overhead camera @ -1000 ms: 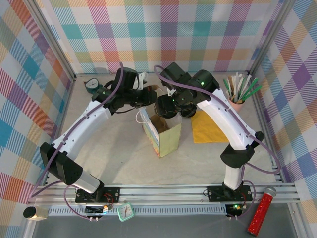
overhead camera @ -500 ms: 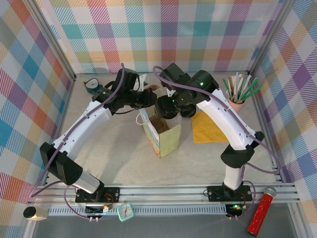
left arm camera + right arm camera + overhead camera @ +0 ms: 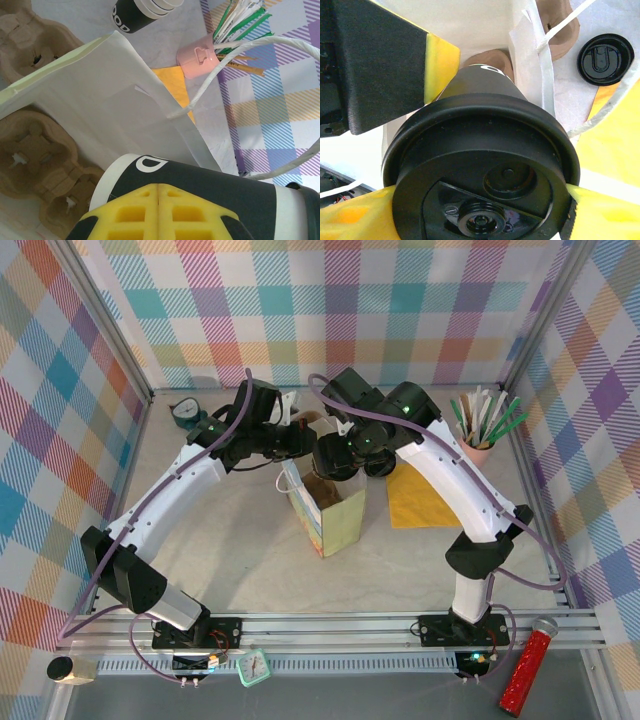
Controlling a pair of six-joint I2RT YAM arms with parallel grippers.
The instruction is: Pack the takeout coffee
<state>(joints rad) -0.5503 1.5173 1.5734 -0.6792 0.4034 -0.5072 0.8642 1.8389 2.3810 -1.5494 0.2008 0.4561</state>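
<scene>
Left wrist view shows "D" on takeout coffee (image 3: 210, 185) clenched in right fingers (image 3: 350, 220); left fingers (image 3: 130, 215) pressed together.

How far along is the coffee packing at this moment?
Done: the takeout coffee is lidded and the paper bag stands open. In hand: the right pincer clamps it at the bag's mouth. Remaining: lower it inside and release.

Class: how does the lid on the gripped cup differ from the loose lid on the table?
The fitted lid caps the takeout coffee between the right gripper's jaws; the loose lid lies alone on the table. The fitted lid is over the bag, the loose lid outside it. Both are round and black.
</scene>
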